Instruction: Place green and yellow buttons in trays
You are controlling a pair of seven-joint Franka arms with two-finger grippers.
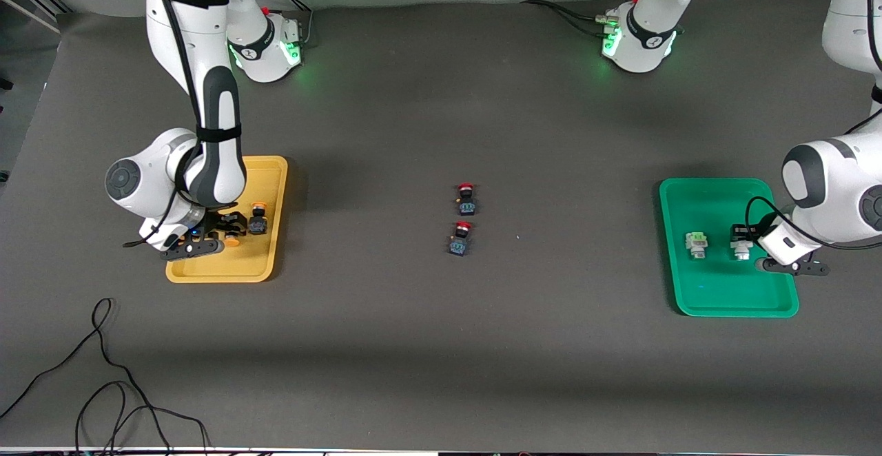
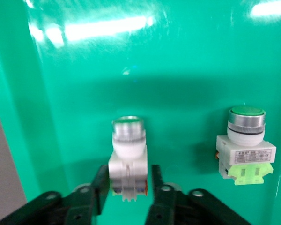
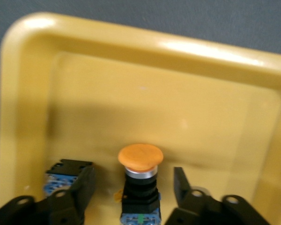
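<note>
Left tool (image 2: 127, 185) sits low in the shallow green plastic tray (image 1: 716, 297), its fingers (image 2: 101, 183) parted, flanking the white-bodied green-capped push-button (image 2: 127, 157) with slight gaps; contact cannot be ruled out from this angle. A second white-bodied green-capped button (image 1: 696, 244) lies just beside it in the same tray.

Right tool (image 3: 133, 190) sits in the shallow yellow plastic tray (image 1: 265, 266), spread wide around the orange-capped black-bodied button (image 3: 139, 180). Another orange-capped button (image 1: 258, 218) lies just beside it in that tray.

Risk: on lifting away, either tool could brush its button and tip it, or knock the neighbour, given the close spacing.

Two red-capped dark-bodied buttons (image 1: 463, 218) stand mid-surface, well apart from the green tray. They obstruct nothing.
</note>
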